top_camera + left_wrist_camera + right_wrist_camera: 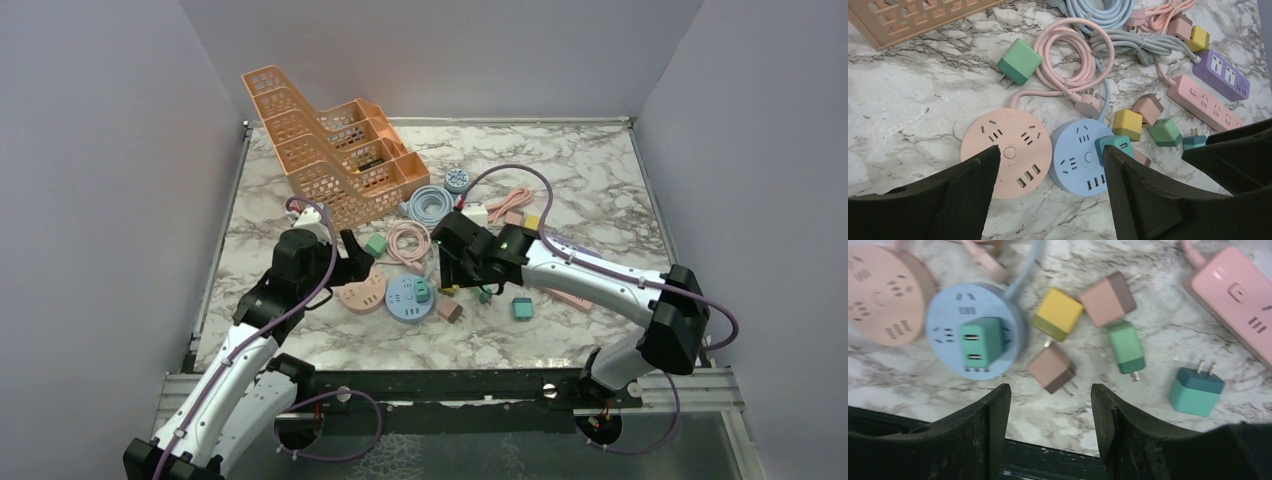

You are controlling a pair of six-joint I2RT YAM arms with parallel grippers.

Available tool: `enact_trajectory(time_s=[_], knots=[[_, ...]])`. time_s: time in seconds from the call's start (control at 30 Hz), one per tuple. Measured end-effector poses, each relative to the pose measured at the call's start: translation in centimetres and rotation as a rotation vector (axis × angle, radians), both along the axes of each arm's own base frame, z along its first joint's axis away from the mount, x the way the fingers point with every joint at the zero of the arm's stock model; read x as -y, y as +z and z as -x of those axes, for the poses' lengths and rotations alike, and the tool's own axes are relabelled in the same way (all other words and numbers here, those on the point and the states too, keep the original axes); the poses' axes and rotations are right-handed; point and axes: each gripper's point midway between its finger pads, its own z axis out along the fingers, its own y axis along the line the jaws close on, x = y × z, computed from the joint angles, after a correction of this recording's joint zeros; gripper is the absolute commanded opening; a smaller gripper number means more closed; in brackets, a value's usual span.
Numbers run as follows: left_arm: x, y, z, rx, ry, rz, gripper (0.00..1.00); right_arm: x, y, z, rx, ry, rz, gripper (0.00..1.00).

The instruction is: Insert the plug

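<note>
Teal, the plug (982, 342) sits pushed into the round blue hub (950, 302) on the marble table (1148, 415), its two USB ports facing up. The right gripper (1049, 390) hangs just beside that hub, jaws apart and holding nothing, with a loose brown plug (1052, 367) on the marble in front of the gap. The left gripper (1048, 160) also stands wide and empty, over the spot where the pink hub (998, 145) and the blue hub lie side by side. A yellow plug (1058, 314) and a green plug (1126, 347) lie loose nearby.
</note>
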Motion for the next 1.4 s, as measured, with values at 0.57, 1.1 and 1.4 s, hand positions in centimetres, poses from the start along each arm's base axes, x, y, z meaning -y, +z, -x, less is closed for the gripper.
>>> enact_trajectory(time_s=[0.57, 1.1, 1.4], knots=[[2.3, 0.6, 0.2, -0.051, -0.087, 0.079, 0.77, 7.5, -9.4, -1.4, -0.116, 0.049, 0.165, 0.49], [4.3, 2.2, 0.6, -0.043, -0.165, 0.175, 0.78, 5.7, -8.3, -2.1, -0.057, 0.229, 0.114, 0.15], [7.5, 5.9, 1.7, 0.047, -0.364, 0.313, 0.79, -2.1, 2.4, 0.3, 0.132, 0.591, -0.378, 0.14]])
